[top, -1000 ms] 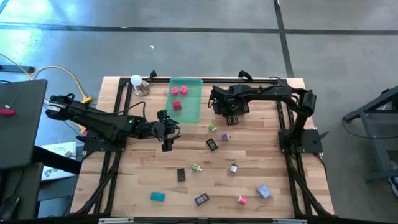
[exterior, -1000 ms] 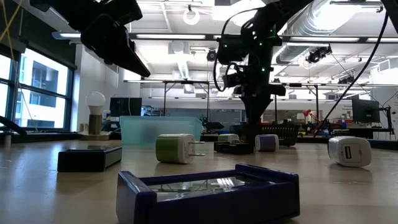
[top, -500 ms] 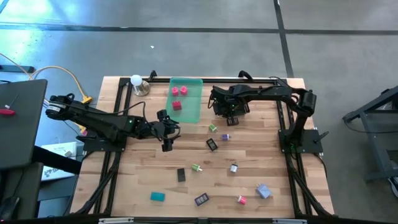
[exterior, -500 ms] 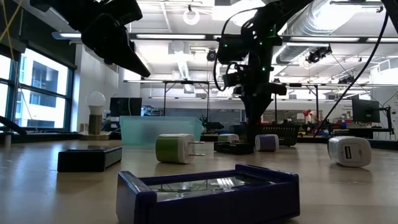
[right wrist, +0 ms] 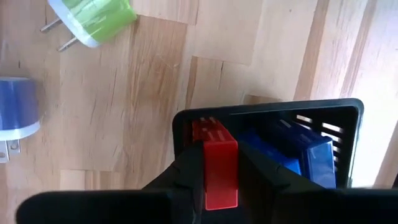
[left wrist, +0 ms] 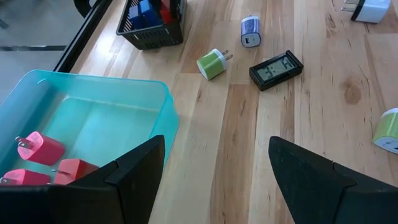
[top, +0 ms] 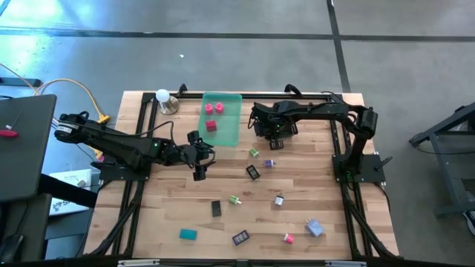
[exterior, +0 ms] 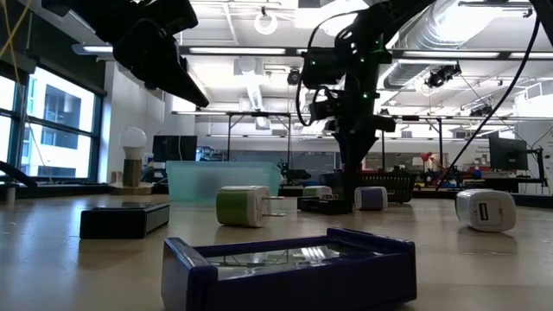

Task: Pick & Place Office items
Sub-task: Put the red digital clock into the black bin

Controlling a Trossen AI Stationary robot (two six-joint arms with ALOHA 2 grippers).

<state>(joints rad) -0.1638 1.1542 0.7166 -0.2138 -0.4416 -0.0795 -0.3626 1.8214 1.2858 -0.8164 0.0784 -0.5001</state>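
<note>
My right gripper (right wrist: 220, 163) is shut on a red block and hangs over the black mesh basket (right wrist: 348, 134), which holds blue pieces (right wrist: 292, 149) and another red piece (right wrist: 205, 127). In the high view it (top: 272, 132) is right of the green tray (top: 223, 119), where pink and red pieces (top: 211, 110) lie. My left gripper (left wrist: 214, 165) is open, raised over bare wood near the tray (left wrist: 93, 112). Loose pieces lie flat on the table: a green plug (left wrist: 211, 63), a lavender plug (left wrist: 250, 31), a black clock (left wrist: 276, 69). My right gripper pinches the red block (right wrist: 221, 180) between its two fingers (right wrist: 186, 171), one on each side face. The fingers point down from above. The block is still down inside the basket.
More pieces are scattered toward the near edge: teal (top: 188, 234), pink (top: 289, 238), lavender (top: 314, 227), a black slab (top: 216, 208), a dark blue frame (exterior: 289, 268). A bulb lamp (top: 165, 99) stands at the far left corner. Bare wood lies between the two arms.
</note>
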